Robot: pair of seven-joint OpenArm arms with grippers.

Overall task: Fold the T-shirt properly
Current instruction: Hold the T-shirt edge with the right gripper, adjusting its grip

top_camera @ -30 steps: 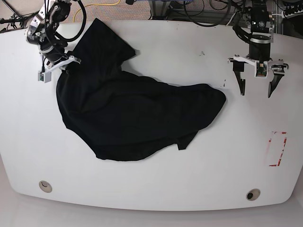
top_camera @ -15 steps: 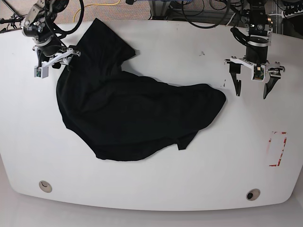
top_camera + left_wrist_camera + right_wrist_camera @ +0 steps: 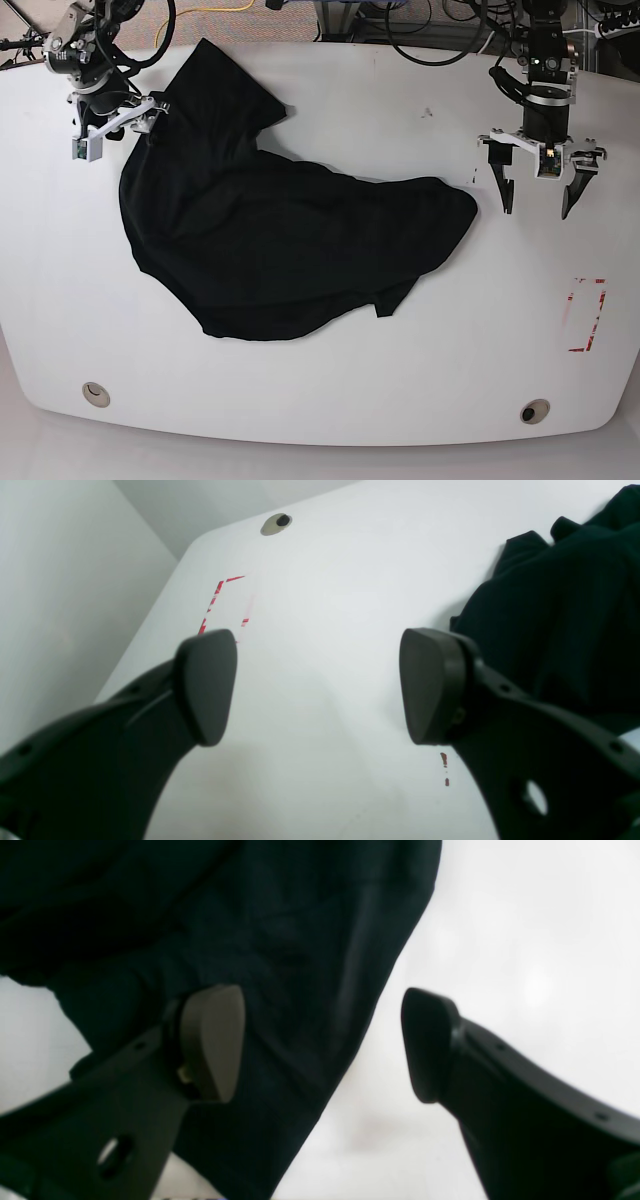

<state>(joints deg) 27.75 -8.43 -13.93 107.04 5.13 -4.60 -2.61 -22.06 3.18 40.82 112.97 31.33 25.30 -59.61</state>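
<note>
The black T-shirt (image 3: 270,240) lies crumpled on the white table (image 3: 330,400), left of centre, with one part reaching toward the back edge. My right gripper (image 3: 122,126) hovers open at the shirt's upper left edge. In the right wrist view the right gripper (image 3: 320,1045) has dark cloth (image 3: 280,940) below and behind its fingers, with nothing between them. My left gripper (image 3: 538,205) stands open over bare table just right of the shirt's right tip. In the left wrist view the left gripper (image 3: 315,685) is empty, and the shirt (image 3: 565,620) lies beside its right finger.
A red tape outline (image 3: 587,315) marks the table at the right, also seen as red tape (image 3: 220,600). Round holes sit near the front edge at the left (image 3: 96,393) and right (image 3: 533,411). Cables hang along the back edge.
My right gripper has opened and pulled back a little up and to the left at the shirt's upper left edge. The left gripper barely moved, still open.
</note>
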